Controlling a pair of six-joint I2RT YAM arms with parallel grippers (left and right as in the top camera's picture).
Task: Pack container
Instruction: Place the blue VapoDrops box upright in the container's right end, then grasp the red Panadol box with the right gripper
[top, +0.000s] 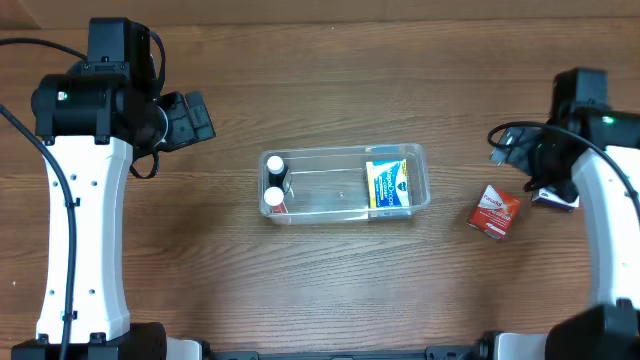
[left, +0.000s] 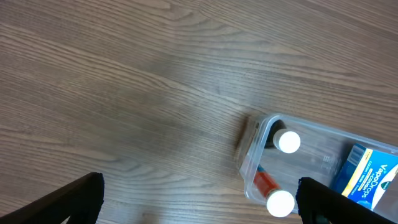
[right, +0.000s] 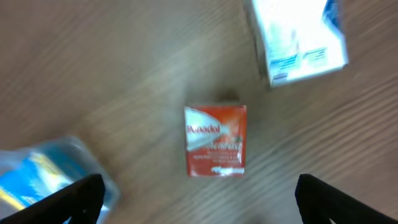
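Observation:
The clear plastic container lies mid-table and holds two white-capped bottles at its left end and a blue and yellow box at its right end. It also shows in the left wrist view. A red box lies on the table right of it, also in the right wrist view. A white and blue box lies beyond the red one, partly hidden under the right arm in the overhead view. My left gripper is open and empty, left of the container. My right gripper is open and empty above the red box.
The wood-grain table stretches around the container. Both arm bases stand at the near corners, with cables by each wrist.

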